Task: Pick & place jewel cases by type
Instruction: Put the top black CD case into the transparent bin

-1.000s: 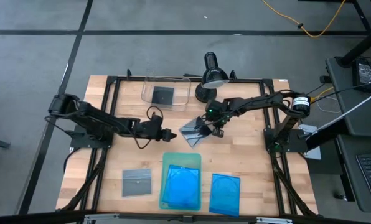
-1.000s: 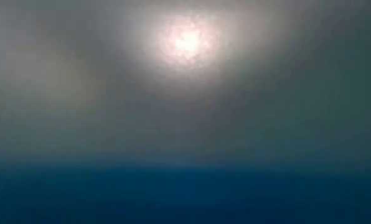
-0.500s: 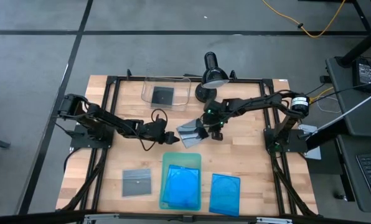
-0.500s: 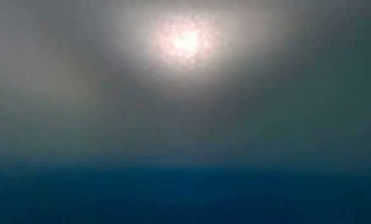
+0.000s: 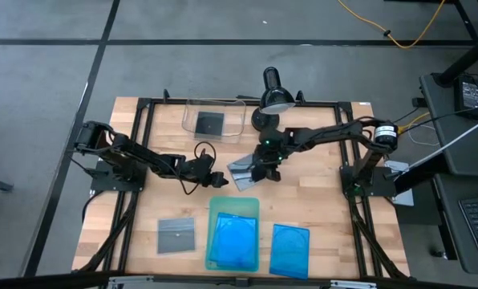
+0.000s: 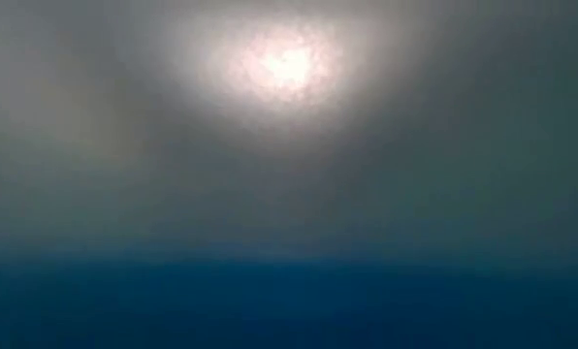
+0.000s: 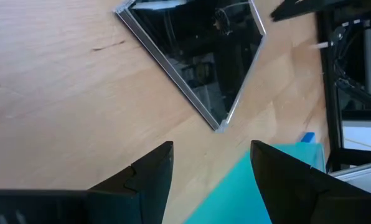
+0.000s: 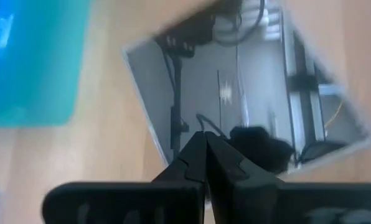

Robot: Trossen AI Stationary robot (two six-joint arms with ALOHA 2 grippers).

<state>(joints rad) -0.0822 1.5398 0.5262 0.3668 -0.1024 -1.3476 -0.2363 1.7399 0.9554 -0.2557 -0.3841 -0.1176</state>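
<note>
A grey jewel case (image 5: 241, 172) lies flat at the middle of the table, turned cornerwise. My right gripper (image 5: 259, 168) is shut over its top face. My left gripper (image 5: 220, 178) stands open just left of it, and the case's near corner (image 7: 218, 126) lies ahead of the gap between its fingers (image 7: 211, 154). Another grey case (image 5: 176, 235) lies near the front left. A dark case (image 5: 210, 123) sits in the clear bin (image 5: 192, 108). One blue case (image 5: 232, 239) lies on the pale-green tray (image 5: 233, 204), another (image 5: 289, 249) lies on the table beside the tray. My right gripper has its shut fingertips (image 8: 198, 152) a little above the grey case's top face (image 8: 235, 93), about its middle. It slants down from the table's far right. The case lies flat on the wood; the fingers are not touching it.
A black desk lamp (image 5: 273, 92) stands at the far edge behind the right arm. The tray's far edge (image 7: 260, 180) lies close under the left gripper. Something close in front of the lens blocks the low view, which is only grey and blue blur.
My right gripper has gone a little toward the table's left and tipped, its fingers staying shut. The grey case has slid a short way along the table toward my left gripper, still flat.
</note>
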